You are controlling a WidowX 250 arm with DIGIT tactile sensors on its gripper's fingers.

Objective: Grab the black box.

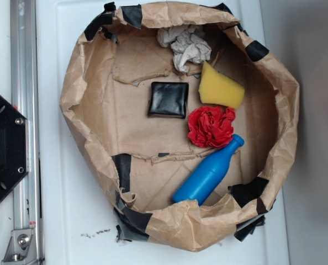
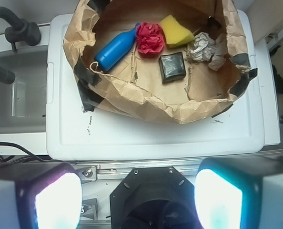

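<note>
In the wrist view the pincer (image 2: 138, 195) is seen with its two pads (image 2: 58, 200) spread wide apart and nothing held between them, poised above the black hexagonal plate (image 2: 153, 200) and well apart from the brown paper nest (image 2: 146, 98) set on the white desk (image 2: 132, 138). The black box (image 1: 168, 99) is found lying flat on the nest's floor, untouched — the yellow sponge (image 1: 220, 88) is placed just beside it, the crumpled grey paper (image 1: 186, 47) near its far corner, and the red crumpled ball (image 1: 210, 127) close by. The blue bottle (image 1: 208, 172) is laid on its side next to the red ball, its neck pointing toward the sponge side — black tape patches (image 1: 123, 168) are stuck along the nest's rim.
</note>
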